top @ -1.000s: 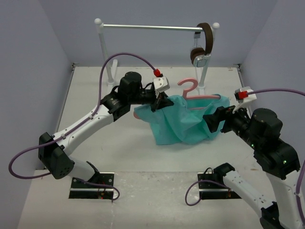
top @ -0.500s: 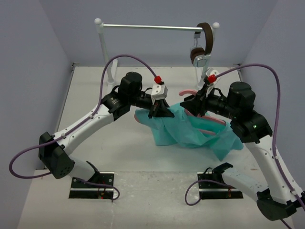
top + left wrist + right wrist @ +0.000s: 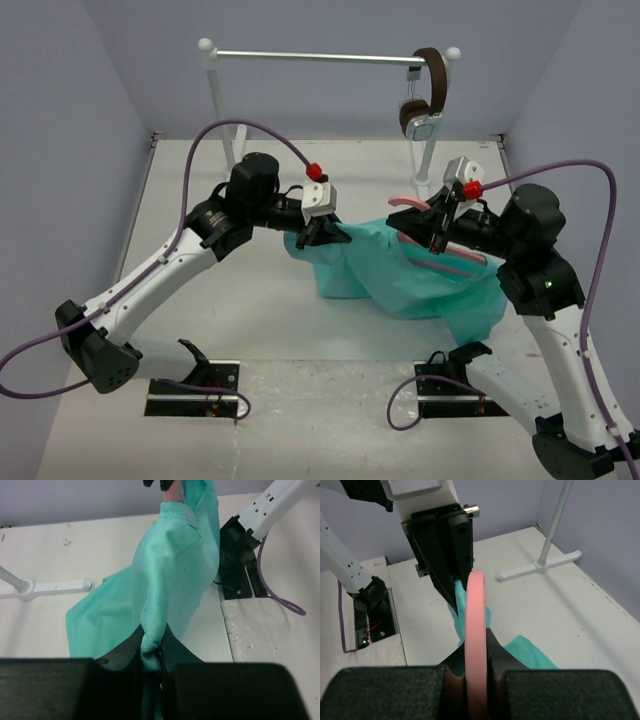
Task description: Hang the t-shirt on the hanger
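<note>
The teal t-shirt [image 3: 400,275] hangs between the two arms above the table. My left gripper [image 3: 330,235] is shut on a bunched fold of the t-shirt [image 3: 170,570] at its left end. The pink hanger [image 3: 440,255] lies partly under the cloth, with only its upper arm and a lower stretch showing. My right gripper [image 3: 437,232] is shut on the hanger [image 3: 475,630], which runs edge-on between its jaws. The left gripper [image 3: 445,545] fills the far part of the right wrist view, with teal cloth [image 3: 457,605] hanging from it.
A white rack [image 3: 215,100] with a silver rail stands at the back, brown-and-silver headphones [image 3: 425,95] hanging on its right end. The rack's foot [image 3: 540,565] shows in the right wrist view. Purple walls close the sides.
The right gripper swung in from the shirt's right side, then shut on the hanger and lifted it. The left arm drew back left a little, still holding the cloth. The shirt hung between them.
</note>
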Action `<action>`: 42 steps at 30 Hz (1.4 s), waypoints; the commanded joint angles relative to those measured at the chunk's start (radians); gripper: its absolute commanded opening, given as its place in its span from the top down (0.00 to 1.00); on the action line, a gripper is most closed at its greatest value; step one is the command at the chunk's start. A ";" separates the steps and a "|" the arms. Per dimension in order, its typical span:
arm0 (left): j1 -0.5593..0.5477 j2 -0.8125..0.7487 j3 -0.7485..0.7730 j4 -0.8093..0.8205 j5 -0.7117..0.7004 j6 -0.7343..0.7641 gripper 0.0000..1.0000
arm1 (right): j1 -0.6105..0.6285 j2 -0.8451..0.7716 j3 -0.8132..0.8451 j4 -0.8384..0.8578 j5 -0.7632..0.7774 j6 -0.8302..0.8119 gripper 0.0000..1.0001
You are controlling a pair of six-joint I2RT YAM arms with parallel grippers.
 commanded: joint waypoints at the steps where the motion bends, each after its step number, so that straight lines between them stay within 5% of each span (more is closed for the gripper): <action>1: 0.046 -0.046 0.003 -0.073 -0.171 0.048 0.99 | -0.030 -0.031 0.007 0.071 -0.028 -0.028 1.00; 14: 0.179 -0.087 0.003 -0.157 -0.288 0.065 0.94 | -0.064 -0.010 0.016 0.084 0.057 0.007 1.00; 18: 0.193 -0.095 -0.041 -0.112 -0.278 0.036 0.72 | -0.065 -0.006 0.020 0.105 0.049 0.025 1.00; 20: 0.199 -0.092 -0.048 -0.105 -0.274 0.033 0.68 | -0.066 -0.005 0.025 0.105 0.067 0.027 1.00; 22: 0.209 -0.091 -0.055 -0.103 -0.287 0.030 0.76 | -0.066 -0.007 0.025 0.105 0.099 0.027 1.00; 25: 0.231 -0.095 -0.062 -0.094 -0.292 0.020 1.00 | -0.070 -0.007 0.023 0.105 0.113 0.029 1.00; 29: 0.256 -0.101 -0.072 -0.070 -0.357 -0.016 1.00 | -0.073 0.006 0.031 0.104 0.164 0.036 1.00; 33: 0.281 -0.116 -0.090 -0.013 -0.416 -0.075 0.63 | -0.077 0.018 0.036 0.105 0.177 0.073 1.00; 35: 0.288 -0.116 -0.096 0.009 -0.400 -0.089 0.57 | -0.078 0.033 0.040 0.113 0.120 0.092 1.00; 39: 0.314 -0.112 -0.089 0.033 -0.435 -0.144 1.00 | -0.077 0.045 0.039 0.104 0.120 0.097 1.00; 42: 0.350 -0.134 -0.105 0.071 -0.430 -0.187 1.00 | -0.078 0.049 0.034 0.091 0.123 0.079 1.00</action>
